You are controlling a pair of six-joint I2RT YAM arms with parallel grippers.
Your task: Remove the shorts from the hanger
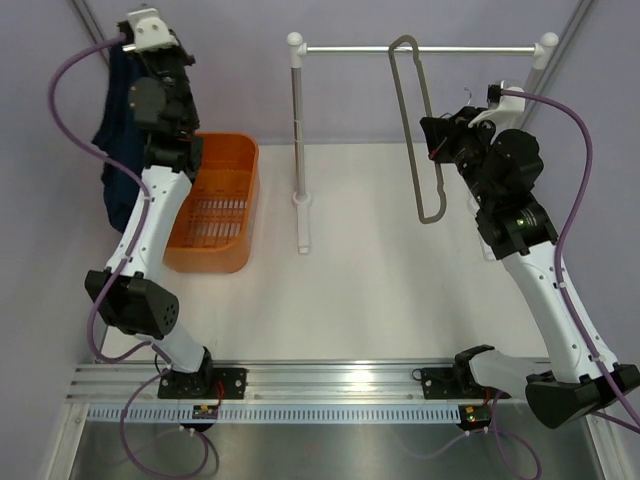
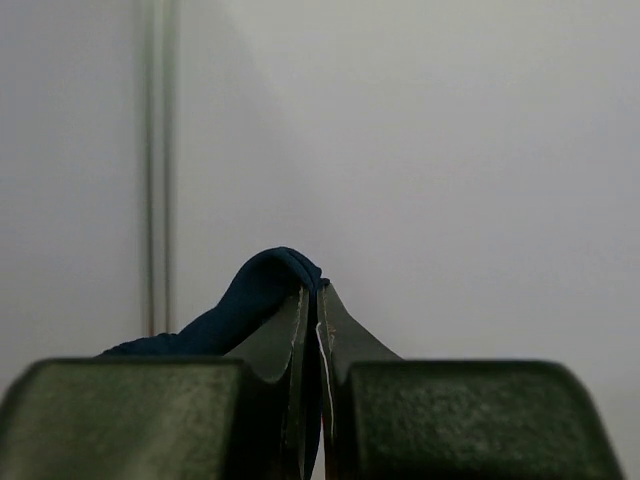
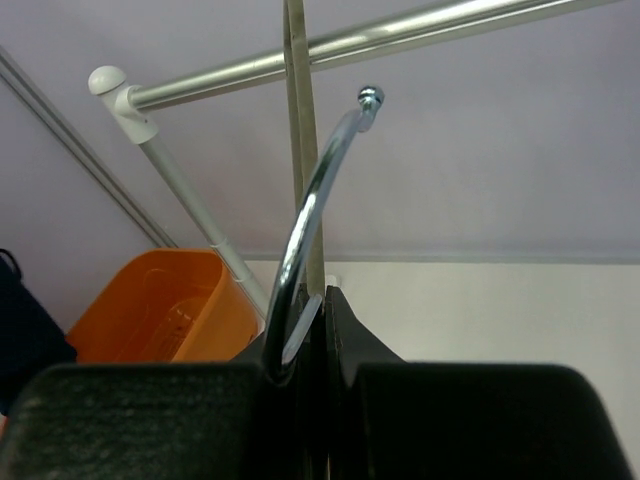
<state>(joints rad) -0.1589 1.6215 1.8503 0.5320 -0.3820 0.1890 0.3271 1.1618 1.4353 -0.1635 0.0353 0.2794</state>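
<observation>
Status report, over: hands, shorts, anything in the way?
Left hand shut on shorts, off the hanger. Right hand shut on hanger hook. Basket beside; nothing blocking.

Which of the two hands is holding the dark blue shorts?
The left hand, at the far left: the shorts are pinched in it. The right hand is shut on the wire hook of the hanger instead.

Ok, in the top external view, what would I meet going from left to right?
shorts → orange basket → left post of the rail stand → hanger → right arm. The left arm overlaps the shorts and basket, so it is left out.
</observation>
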